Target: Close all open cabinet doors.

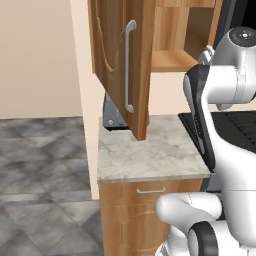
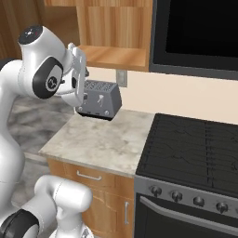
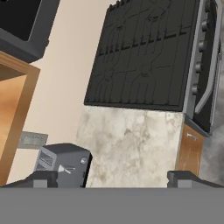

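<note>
Left base view: open cabinet door [image 1: 122, 65] hiding most of the toaster [image 1: 112, 117]; hand [image 3: 113, 178] apparently spread wide, empty.

a tall brown wood-grain cabinet door with a long silver bar handle [image 1: 122, 65] stands swung out over the left part of the pale marble counter [image 1: 150, 155]. behind it, on the counter against the wall, sits a grey metal toaster [image 2: 98, 99]. a black gas stove [image 2: 195, 144] adjoins the counter's right side, under a black microwave [image 2: 195, 35].
</note>
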Available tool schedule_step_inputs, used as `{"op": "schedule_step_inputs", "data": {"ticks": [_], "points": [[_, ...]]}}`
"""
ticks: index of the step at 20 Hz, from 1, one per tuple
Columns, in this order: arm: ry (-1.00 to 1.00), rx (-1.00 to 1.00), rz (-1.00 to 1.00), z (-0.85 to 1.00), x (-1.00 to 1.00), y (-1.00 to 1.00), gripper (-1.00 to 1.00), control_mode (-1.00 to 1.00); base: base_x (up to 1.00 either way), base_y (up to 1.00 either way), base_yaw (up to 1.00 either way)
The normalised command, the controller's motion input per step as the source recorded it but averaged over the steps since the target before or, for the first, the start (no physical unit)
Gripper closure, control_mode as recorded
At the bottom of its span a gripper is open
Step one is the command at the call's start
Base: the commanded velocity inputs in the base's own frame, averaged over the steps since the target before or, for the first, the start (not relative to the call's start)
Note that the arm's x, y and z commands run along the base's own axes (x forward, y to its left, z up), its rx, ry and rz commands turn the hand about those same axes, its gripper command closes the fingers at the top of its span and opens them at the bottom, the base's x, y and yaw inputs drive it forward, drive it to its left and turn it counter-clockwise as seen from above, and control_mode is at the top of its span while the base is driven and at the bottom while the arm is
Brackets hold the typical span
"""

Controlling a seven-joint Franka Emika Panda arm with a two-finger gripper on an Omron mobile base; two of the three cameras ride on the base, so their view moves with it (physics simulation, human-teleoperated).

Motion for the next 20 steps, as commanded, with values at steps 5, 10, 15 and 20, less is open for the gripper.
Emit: {"op": "schedule_step_inputs", "data": {"ticks": [5, 10, 15, 20], "points": [[0.0, 0.0, 0.0, 0.0, -0.01, 0.0, -1.0, -1.0, 0.0, 0.0, 0.0], [-0.02, 0.12, -0.03, -0.07, -0.35, 0.0, -1.0, -1.0, 0.0, 0.0, 0.0], [-0.22, 0.24, 0.13, -0.05, -0.66, 0.0, -1.0, -1.0, 0.0, 0.0, 0.0], [-0.05, 0.23, 0.32, 0.07, -0.65, 0.0, -1.0, -1.0, 0.0, 0.0, 0.0]]}}
